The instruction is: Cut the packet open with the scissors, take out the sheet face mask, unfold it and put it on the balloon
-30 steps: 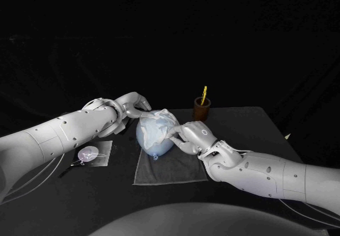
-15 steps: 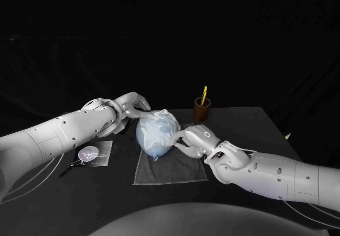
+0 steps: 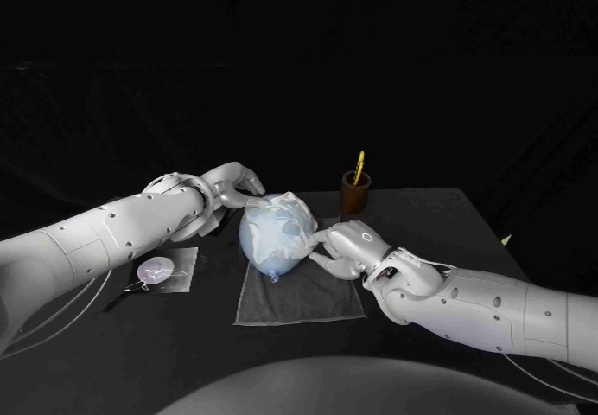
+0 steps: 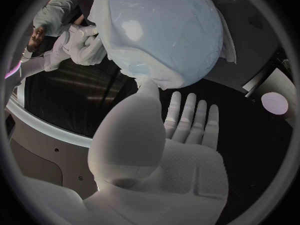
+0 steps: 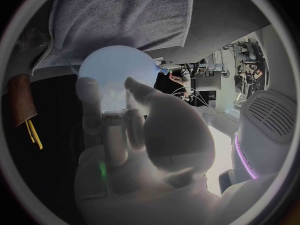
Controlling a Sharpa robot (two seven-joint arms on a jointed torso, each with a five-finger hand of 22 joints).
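- The table (image 3: 423, 216) is black, and a grey cloth (image 3: 299, 303) lies flat on its middle.
- The balloon (image 3: 265, 251) is pale blue and lies on the far part of the cloth, with its knot toward the robot. It has not moved in the last second.
- The face mask (image 3: 284, 214) is out of its packet, unfolded, and draped over the upper side of the balloon. One second ago its top edge stood up in a small peak. Now it lies a little flatter against the balloon.
- The right hand (image 3: 339, 245) was at the right side of the balloon, over the mask, one second ago. It has since moved only a little at the balloon's right side, where its fingertips touch it. The fingers are bent with the thumb apart, and I see nothing gripped in them.
- The left hand (image 3: 227, 187) stays at the far left side of the balloon. Its fingers are straight and spread, the thumb reaches to the edge of the mask, and it holds nothing.
- I judge that the task is almost finished. The mask is placed, and the right hand's move looks like a last smoothing or a release. Perhaps some loose edges remain to be pressed down.
- The packet (image 3: 166, 270) lies on the table to the left of the cloth, well apart from the balloon.
- The scissors (image 3: 359, 164) stand in a brown cup (image 3: 355, 197) behind the balloon.
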